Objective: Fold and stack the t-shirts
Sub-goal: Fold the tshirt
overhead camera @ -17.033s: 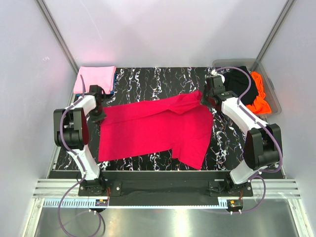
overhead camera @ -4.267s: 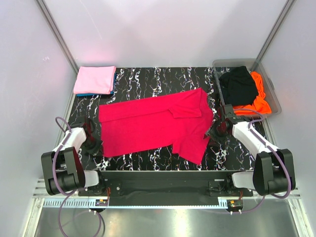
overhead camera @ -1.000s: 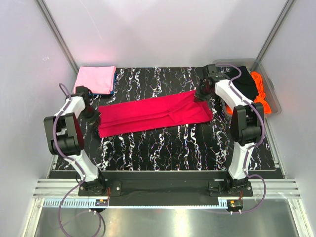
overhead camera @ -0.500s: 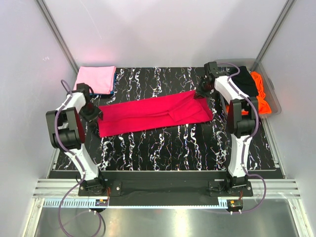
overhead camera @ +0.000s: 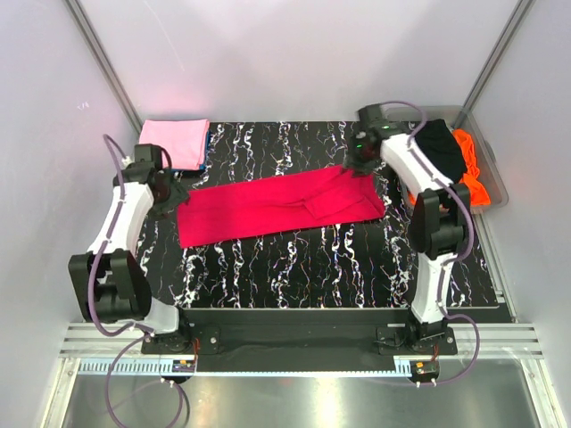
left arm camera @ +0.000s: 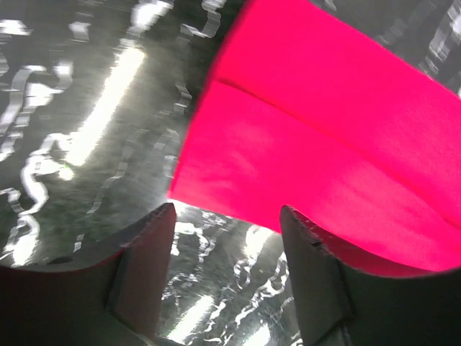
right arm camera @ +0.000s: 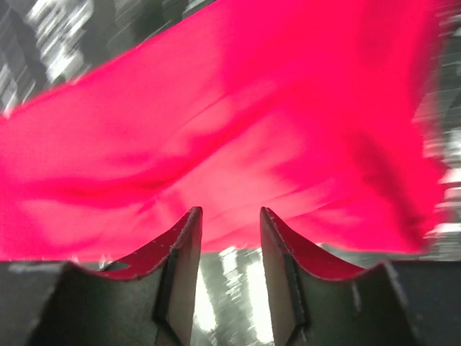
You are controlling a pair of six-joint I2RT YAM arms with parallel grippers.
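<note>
The left gripper (left arm camera: 227,213) and right gripper (right arm camera: 230,213) stood open, empty, the red shirt (overhead camera: 277,201) just beyond their fingertips; a shallow pinch risked catching one layer only

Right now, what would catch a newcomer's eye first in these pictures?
The red tee, folded into a long strip across the middle of the dark marbled table, stands out first, with the left gripper and right gripper open at its two ends. Then the folded pink tee at the far left corner, and the bin at far right holding a black tee and an orange tee.
</note>
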